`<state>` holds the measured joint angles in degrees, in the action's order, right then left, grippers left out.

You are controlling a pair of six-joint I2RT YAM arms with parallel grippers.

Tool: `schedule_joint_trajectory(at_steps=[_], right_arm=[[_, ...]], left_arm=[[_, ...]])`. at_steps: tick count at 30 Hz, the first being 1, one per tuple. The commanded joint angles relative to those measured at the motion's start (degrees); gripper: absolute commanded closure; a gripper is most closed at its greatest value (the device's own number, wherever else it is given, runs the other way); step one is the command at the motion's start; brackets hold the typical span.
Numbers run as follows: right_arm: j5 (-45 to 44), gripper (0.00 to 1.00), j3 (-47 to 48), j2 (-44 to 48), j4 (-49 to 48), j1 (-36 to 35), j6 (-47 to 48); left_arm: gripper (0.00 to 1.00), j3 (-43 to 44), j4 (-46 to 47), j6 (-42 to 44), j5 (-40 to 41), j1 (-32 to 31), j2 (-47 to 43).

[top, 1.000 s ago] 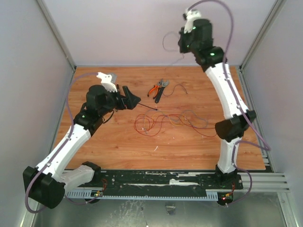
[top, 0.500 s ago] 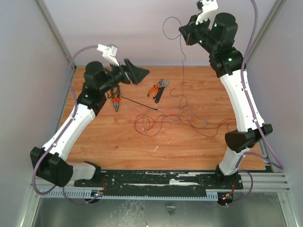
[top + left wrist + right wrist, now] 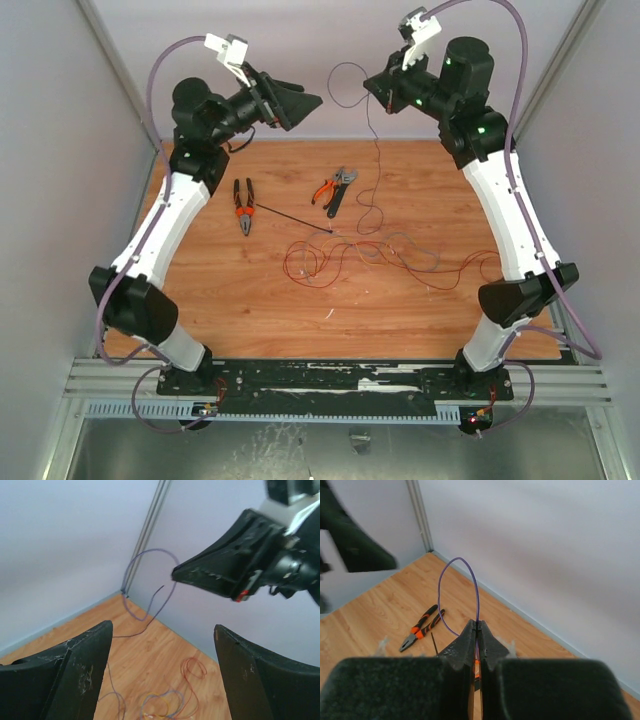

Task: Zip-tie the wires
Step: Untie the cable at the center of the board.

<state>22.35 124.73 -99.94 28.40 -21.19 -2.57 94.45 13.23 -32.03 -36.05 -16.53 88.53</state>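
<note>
**Asker:** What are the two grippers doing?

**Describer:** The right gripper (image 3: 476, 626) is high up near the back wall (image 3: 300, 40). Its fingers are pinched flat on one thin strand (image 3: 377, 150), which loops above them and hangs down to the table (image 3: 250, 300). The left gripper (image 3: 310, 100) faces it at about the same height, fingers spread wide and holding nothing.

**Asker:** Where are the wires and the tie?

**Describer:** The wires (image 3: 370, 255) lie in loose red and orange loops at mid-table. The zip tie (image 3: 294, 219) lies flat to their left, one end near the loops (nothing is wrapped yet).

**Asker:** Which step is this?

**Describer:** It looks like gathering, with one strand offered across. The next move probably calls for the left fingers to close on that loop, just beside the right fingertips. It is a very thin target, so alignment matters.

**Asker:** Is there room to move?

**Describer:** There is open air between the grippers, but little room behind them. Orange-handled pliers (image 3: 243, 207) lie just beside the tie's far end, and a second pair (image 3: 330, 188) lies near the wires.
</note>
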Motion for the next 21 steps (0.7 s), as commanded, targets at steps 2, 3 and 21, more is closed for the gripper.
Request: schedule_joint_trajectory(at_steps=[2,3,21], right_arm=[[6.7,1.00,-2.1,3.5,-2.3,0.4,-0.3],[7.7,1.00,-2.3,3.8,-2.5,0.4,-0.7],[14.7,1.00,-7.9,4.9,-6.5,-0.1,-5.1]], left_arm=[[0.20,2.2,2.6,-2.3,-6.0,0.4,4.5],[0.22,2.1,3.1,-2.5,-6.3,0.3,5.0],[0.91,-1.6,14.1,-7.3,-9.4,-1.2,5.2]])
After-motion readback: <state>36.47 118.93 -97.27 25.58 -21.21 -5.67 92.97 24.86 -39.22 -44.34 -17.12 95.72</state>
